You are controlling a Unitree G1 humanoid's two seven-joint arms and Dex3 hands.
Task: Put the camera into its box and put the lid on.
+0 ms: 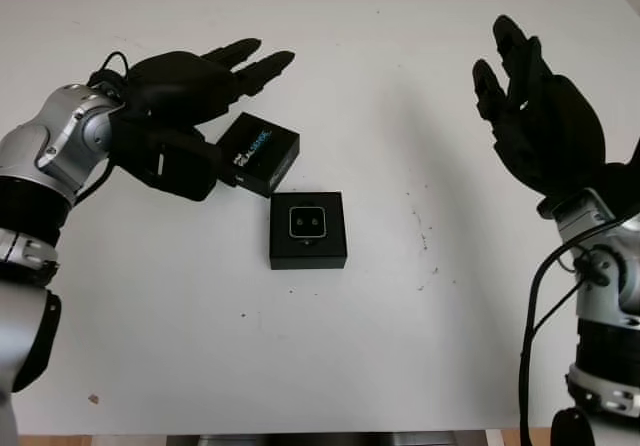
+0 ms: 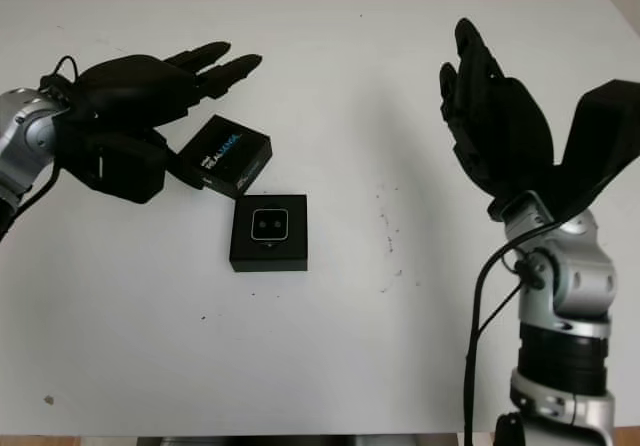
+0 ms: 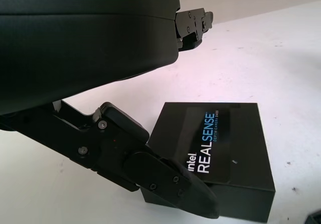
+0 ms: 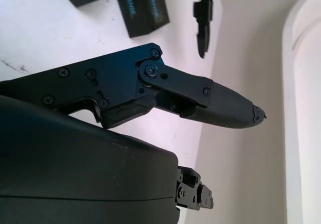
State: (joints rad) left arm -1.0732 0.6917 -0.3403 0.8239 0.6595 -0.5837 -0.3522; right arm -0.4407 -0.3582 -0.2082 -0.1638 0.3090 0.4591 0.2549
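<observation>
Small black camera [image 1: 307,223] seated in open black square box [image 1: 308,254] at centre of white tabletop [image 1: 400,346]; black printed lid [image 1: 259,153] just behind-left, tilted.

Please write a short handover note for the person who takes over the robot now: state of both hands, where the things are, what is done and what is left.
Left hand: open, hovering just above the lid, not gripping it.
Right hand: open, raised above the right side of the table, holding nothing.
The box lies open at the table's middle with the camera already inside, lens side up.
The lid, printed "RealSense", lies on the table just beyond the box, towards the left hand, at an angle to it.
Done: camera in its box.
Left: grasp the lid and put it on the box.
</observation>
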